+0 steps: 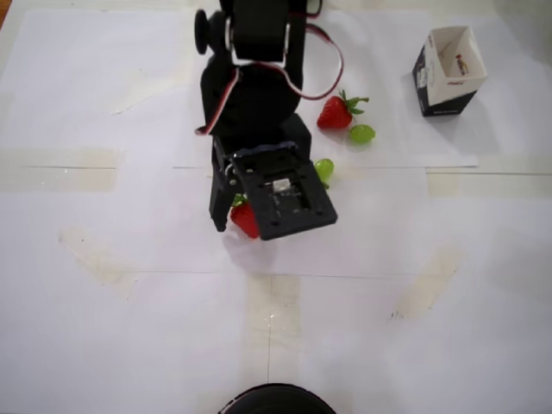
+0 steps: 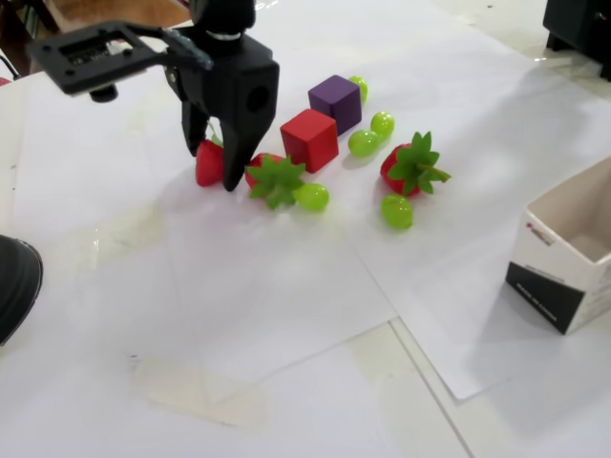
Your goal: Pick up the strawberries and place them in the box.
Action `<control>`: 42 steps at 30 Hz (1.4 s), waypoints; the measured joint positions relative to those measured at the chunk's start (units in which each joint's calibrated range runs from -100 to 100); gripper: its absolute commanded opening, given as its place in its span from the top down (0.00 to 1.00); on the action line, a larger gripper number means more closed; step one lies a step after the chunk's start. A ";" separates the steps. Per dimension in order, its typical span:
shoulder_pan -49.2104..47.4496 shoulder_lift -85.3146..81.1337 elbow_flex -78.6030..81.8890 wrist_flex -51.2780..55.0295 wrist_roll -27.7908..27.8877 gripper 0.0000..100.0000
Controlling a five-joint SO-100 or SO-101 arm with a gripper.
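Three red strawberries with green tops lie on the white paper. One strawberry (image 2: pixel 209 162) sits between my gripper's (image 2: pixel 214 167) fingers at table level, and the gripper is shut on it; it also shows in the overhead view (image 1: pixel 245 220), beside the gripper (image 1: pixel 235 216). A second strawberry (image 2: pixel 270 176) lies just right of the gripper in the fixed view and is hidden under the wrist in the overhead view. The third strawberry (image 2: pixel 410 167) (image 1: pixel 335 112) lies apart, toward the box. The box (image 2: pixel 571 253) (image 1: pixel 448 69) stands open, white inside, black outside, and looks empty.
A red cube (image 2: pixel 309 139) and a purple cube (image 2: pixel 335 102) stand behind the second strawberry. Several green grapes lie around, one (image 2: pixel 311 197) against the second strawberry and one (image 2: pixel 396 211) (image 1: pixel 362 134) by the third. A dark round object (image 2: pixel 11 281) is at the table edge.
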 measured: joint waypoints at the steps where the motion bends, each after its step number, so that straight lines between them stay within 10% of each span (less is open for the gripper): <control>1: 0.00 -0.09 0.00 0.00 0.00 0.80; 21: 0.07 -2.64 0.18 1.19 -0.49 0.87; 42: -19.78 -28.17 -15.57 37.87 -7.86 0.87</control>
